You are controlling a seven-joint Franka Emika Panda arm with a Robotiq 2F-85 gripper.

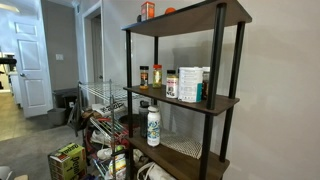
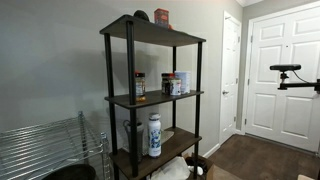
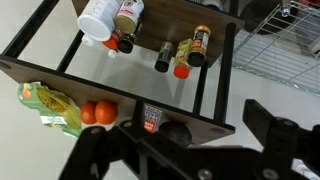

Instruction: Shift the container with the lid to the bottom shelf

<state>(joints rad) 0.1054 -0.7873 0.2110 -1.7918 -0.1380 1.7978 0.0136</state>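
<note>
The container with the lid (image 1: 148,11) is a small orange-red upright jar on the top shelf of a dark shelf unit; it also shows in an exterior view (image 2: 161,17). In the wrist view I look down on it (image 3: 152,117) near the top shelf's front edge, beside a dark round object (image 3: 176,130). My gripper (image 3: 195,140) hovers above the top shelf with its dark fingers spread either side of the jar, open and empty. It is out of view in both exterior views. The bottom shelf (image 1: 190,150) holds a white bottle with a mostly blue design (image 1: 153,126).
Two round orange objects (image 3: 95,112) and a green-yellow bag (image 3: 45,105) lie on the top shelf. The middle shelf (image 1: 215,103) carries several spice bottles (image 3: 185,58) and a white tub (image 1: 189,84). A wire rack (image 2: 45,150) and floor clutter (image 1: 68,160) stand beside the unit.
</note>
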